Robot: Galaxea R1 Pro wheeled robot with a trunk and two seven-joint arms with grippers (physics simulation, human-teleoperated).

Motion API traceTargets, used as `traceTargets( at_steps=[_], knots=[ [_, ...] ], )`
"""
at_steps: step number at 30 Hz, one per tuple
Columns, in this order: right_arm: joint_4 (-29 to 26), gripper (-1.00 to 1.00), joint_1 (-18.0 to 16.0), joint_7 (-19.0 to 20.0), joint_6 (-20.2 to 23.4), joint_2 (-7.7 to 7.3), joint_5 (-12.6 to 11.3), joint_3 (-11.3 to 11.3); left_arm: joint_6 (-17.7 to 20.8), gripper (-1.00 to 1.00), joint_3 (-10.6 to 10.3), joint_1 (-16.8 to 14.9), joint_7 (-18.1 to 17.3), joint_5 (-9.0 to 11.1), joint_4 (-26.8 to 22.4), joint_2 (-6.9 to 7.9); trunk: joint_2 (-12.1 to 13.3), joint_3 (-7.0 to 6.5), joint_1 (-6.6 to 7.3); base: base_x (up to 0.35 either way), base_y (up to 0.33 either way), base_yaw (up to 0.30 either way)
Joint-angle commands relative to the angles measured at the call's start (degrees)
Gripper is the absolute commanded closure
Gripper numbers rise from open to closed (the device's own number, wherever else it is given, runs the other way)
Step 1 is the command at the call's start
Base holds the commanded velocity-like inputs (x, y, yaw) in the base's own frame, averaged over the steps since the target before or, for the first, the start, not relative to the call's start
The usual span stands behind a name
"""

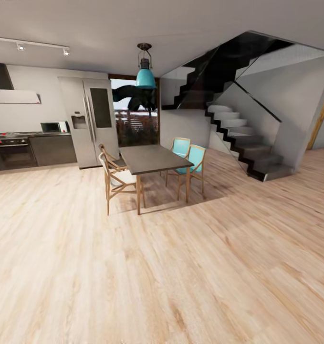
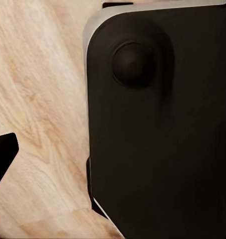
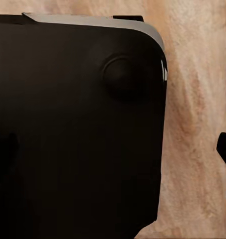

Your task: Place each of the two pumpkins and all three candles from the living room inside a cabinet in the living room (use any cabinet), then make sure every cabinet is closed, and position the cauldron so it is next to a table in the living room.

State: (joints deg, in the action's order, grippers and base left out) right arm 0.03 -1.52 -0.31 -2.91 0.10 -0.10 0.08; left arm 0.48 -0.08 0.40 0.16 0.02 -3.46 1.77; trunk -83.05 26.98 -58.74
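Transit pose: head cam faces dining table (image 1: pixel 154 158), fridge (image 1: pixel 92 119), stairs (image 1: pixel 243 143); no task items. Wrist cams look down at floor (image 2: pixel 38 99), arms prob tucked. Tool state: can't tell, either side.

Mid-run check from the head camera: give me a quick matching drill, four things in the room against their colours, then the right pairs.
Things:
1. dining table
2. pendant lamp
3. fridge
4. floor

Colours:
A. silver-grey
B. pale wood
C. teal shade
D. dark grey top

Pairs: 1-D, 2-C, 3-A, 4-B.
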Motion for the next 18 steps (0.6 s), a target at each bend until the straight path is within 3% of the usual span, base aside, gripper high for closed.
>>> traceTargets(
  at_steps=[1, 9, 18],
  knots=[
    [0.05, -1.0, -0.02, -0.04, -0.21, 0.0, 0.03, 0.0, 0.05, -1.0, -0.01, 0.04, 0.02, -0.01, -0.14, 0.0, -0.03, 0.05, 0.01, -0.134, -0.279, 0.251],
    [0.05, -1.0, -0.04, -0.04, -0.28, 0.01, 0.09, 0.0, 0.05, -1.0, -0.06, 0.04, 0.02, -0.02, -0.15, -0.01, -0.03, 0.05, 0.01, -0.194, -0.203, 0.268],
    [0.05, -1.0, -0.04, -0.03, -0.32, 0.08, 0.21, 0.0, 0.04, -1.0, -0.12, 0.04, 0.02, -0.02, -0.1, -0.01, -0.03, 0.05, 0.01, -0.15, -0.022, 0.274]
  ],
)
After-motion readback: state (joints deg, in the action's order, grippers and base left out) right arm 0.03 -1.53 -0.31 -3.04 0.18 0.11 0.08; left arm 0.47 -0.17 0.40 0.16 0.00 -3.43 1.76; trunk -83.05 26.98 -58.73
